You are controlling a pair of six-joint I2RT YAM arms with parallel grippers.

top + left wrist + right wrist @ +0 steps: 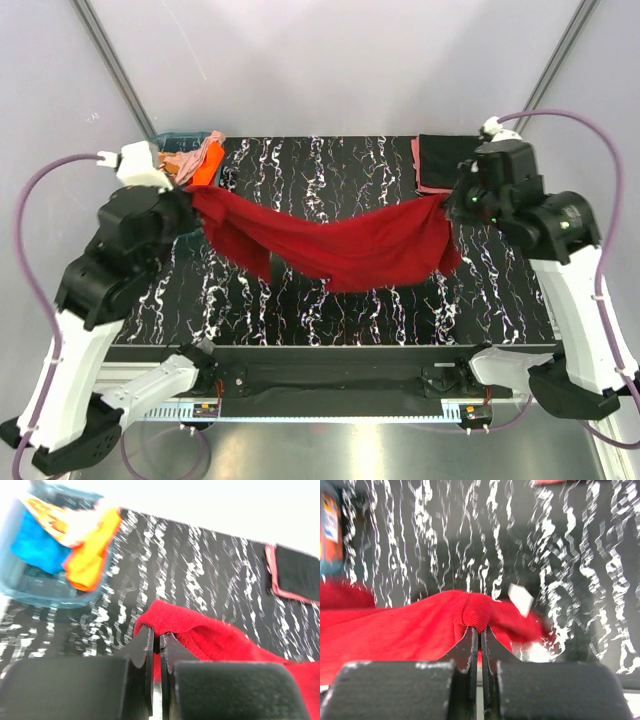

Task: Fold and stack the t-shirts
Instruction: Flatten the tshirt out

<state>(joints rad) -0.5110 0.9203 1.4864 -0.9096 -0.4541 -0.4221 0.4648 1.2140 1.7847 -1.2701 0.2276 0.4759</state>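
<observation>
The dark red t-shirt [340,243] hangs in the air between both arms, sagging in the middle above the table. My left gripper [192,203] is shut on its left end; the left wrist view shows cloth [210,635] pinched in the gripper [160,641]. My right gripper [450,205] is shut on its right end, with bunched cloth [420,630] pinched in the gripper [481,630] in the right wrist view. A folded black t-shirt [445,160] lies on a folded salmon pink one [416,165] at the back right. Orange [205,170] and pale peach [205,152] shirts hang out of the tub; teal cloth [37,545] lies inside it.
The blue translucent tub [172,140] stands at the back left corner of the black marbled table [330,310]. The table's front edge has a black rail between the arm bases.
</observation>
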